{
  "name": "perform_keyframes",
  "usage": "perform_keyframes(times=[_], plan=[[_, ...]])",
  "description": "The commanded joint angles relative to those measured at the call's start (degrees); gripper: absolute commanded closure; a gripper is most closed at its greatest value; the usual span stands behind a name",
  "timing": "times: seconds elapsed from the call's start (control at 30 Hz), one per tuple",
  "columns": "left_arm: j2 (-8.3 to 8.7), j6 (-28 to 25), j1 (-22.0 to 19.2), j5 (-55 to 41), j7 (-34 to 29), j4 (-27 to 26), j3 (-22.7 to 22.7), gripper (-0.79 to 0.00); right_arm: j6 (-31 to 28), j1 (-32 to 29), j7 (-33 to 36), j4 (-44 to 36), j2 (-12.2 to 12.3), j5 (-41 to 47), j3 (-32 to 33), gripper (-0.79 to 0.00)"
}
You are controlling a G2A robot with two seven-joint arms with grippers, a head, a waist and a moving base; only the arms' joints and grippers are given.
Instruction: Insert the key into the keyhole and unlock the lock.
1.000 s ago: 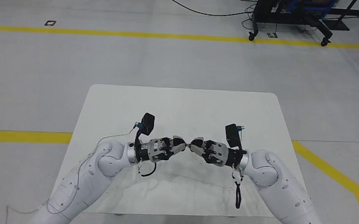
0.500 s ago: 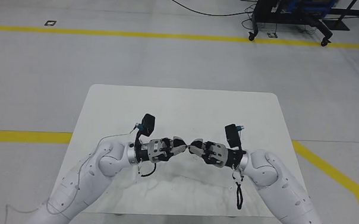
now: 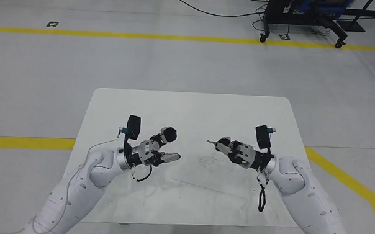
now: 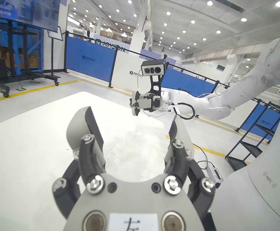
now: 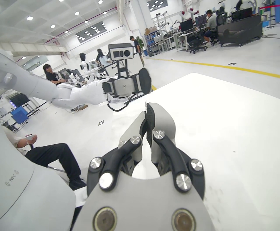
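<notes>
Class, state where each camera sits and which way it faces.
Top view: above the arms, looking down at the table; left hand and right hand show.
Left wrist view: behind the open left hand, facing across the table toward the right hand.
Right wrist view: behind the right hand, shut on the key, facing the left hand.
Shared: each wrist view shows the other arm's hand.

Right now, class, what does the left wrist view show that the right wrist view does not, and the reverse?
Left wrist view: the left gripper close up, fingers wide open, nothing between them. Right wrist view: the right gripper close up, shut on the key, a thin metal edge poking past its fingertips. Both: the white table, and the other arm's gripper farther off above it.
</notes>
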Motion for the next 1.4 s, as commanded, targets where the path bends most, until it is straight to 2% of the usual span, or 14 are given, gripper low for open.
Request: perform_keyframes(times=[0.0,0.07,0.27,0.37,0.43,0.53,0.63,0.73,0.87,1.0,1.17,1.3,1.37], plan=[[0.61,1.3,2.1,1.4,0.7,-0.6,-3.2,-0.785,0.0,-2.0,-1.8,0.4,0.6,0.6,3.5,0.0],[0.8,2.4,4.4,-1.5,3.4,-1.7,-5.2,-0.785,0.0,-3.9,-3.7,0.7,1.1,3.4,5.4,0.0],[0.8,2.4,4.4,-1.5,3.4,-1.7,-5.2,-0.785,0.0,-3.9,-3.7,0.7,1.1,3.4,5.4,0.0],[0.75,7.1,5.3,1.2,4.1,-3.3,-6.8,-0.785,0.0,-3.9,-3.7,0.7,1.1,3.4,5.4,0.0],[1.3,12.1,6.7,6.9,3.3,-5.1,-10.2,-0.785,0.0,-3.9,-3.7,0.7,1.1,3.4,5.4,0.0],[2.78,20.6,12.1,19.2,-3.1,-12.6,-16.5,-0.785,0.0,-3.9,-3.7,0.7,1.1,3.4,5.4,0.0],[4.06,30.8,19.8,29.2,-15.8,-22.7,-22.6,-0.785,0.0,-3.9,-3.7,0.7,1.1,3.4,5.4,0.0],[4.5,34.5,26.6,29.6,-25.3,-32.0,-25.3,-0.785,0.0,-3.9,-3.7,0.7,1.1,3.4,5.4,0.0],[4.49,40.2,31.1,32.0,-32.4,-37.5,-26.0,-0.785,0.0,-3.9,-3.7,0.7,1.1,3.4,5.4,0.0],[3.82,44.2,30.2,33.0,-35.2,-36.4,-21.7,-0.785,0.0,-3.9,-3.7,0.7,1.1,3.4,5.4,0.0],[2.48,49.2,23.2,31.9,-38.7,-29.5,-15.9,-0.785,0.0,-3.9,-3.7,0.7,1.1,3.4,5.4,0.0],[1.39,51.9,18.2,31.9,-41.7,-26.2,-11.7,-0.785,0.0,-3.9,-3.7,0.7,1.1,3.4,5.4,0.0],[0.9,52.8,16.5,31.9,-42.6,-24.8,-10.0,-0.714,0.0,-3.9,-3.7,0.7,1.1,3.4,5.4,0.0]])
